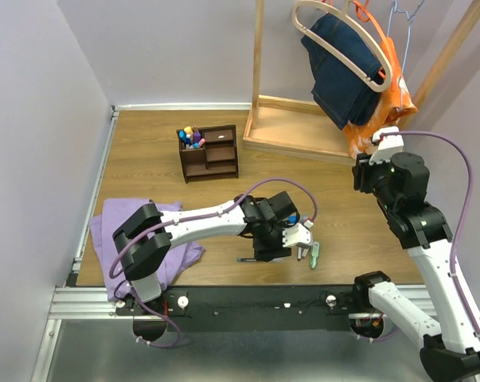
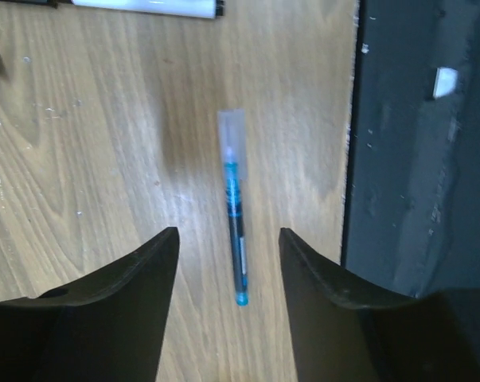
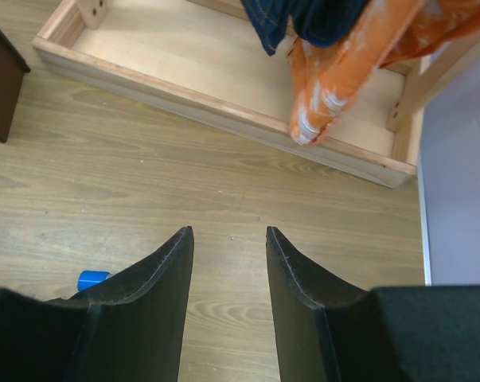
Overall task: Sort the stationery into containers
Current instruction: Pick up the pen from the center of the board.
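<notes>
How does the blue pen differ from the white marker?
The blue pen is thin with a clear cap; the white marker looks thicker, black-tipped. In the left wrist view the pen runs top to bottom; the marker runs crosswise, cut by the top edge. Both lie flat on the table.

Soft, even light thru room. Faint shadow on desk by blue pen; jaws a bit blurred close-up, top view sharp.
</notes>
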`<state>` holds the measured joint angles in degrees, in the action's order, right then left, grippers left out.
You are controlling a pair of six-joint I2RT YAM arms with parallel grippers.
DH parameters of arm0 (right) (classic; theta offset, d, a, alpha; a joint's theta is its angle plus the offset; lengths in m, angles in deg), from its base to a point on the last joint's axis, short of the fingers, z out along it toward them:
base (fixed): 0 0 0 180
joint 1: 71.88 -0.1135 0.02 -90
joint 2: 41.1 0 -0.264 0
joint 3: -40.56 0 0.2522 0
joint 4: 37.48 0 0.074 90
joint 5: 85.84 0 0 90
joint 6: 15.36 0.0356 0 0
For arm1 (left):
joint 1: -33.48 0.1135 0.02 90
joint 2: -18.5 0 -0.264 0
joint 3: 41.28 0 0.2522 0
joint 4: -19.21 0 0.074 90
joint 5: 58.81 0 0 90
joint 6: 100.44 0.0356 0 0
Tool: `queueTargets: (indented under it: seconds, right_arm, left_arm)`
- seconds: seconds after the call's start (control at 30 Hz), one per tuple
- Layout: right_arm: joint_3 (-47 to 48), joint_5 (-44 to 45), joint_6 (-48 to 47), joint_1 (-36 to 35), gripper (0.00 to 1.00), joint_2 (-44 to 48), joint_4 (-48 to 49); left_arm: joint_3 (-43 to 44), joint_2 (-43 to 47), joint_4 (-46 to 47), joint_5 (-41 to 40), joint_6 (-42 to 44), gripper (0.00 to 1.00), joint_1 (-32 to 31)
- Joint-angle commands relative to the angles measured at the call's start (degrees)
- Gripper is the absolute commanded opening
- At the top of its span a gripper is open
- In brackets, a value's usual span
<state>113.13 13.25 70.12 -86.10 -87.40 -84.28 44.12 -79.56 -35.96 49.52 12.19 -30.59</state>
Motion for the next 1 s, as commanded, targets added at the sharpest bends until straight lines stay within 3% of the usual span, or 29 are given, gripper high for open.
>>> queueTargets:
  seconds: [0.0,0.97]
  right_arm:
    - [-2.3,0.1,1.4,1.9,0.49,3.3,-1.9]
    - [-1.3,-3.1,3.5,5.9,0.49,3.8,-2.3]
  left_arm:
    - [0.1,-1.6,2.6,-3.6,-3.5,0.57,-1.2]
    - [-0.8,-10.4,4.3,-6.0,-4.4,0.42,-2.4]
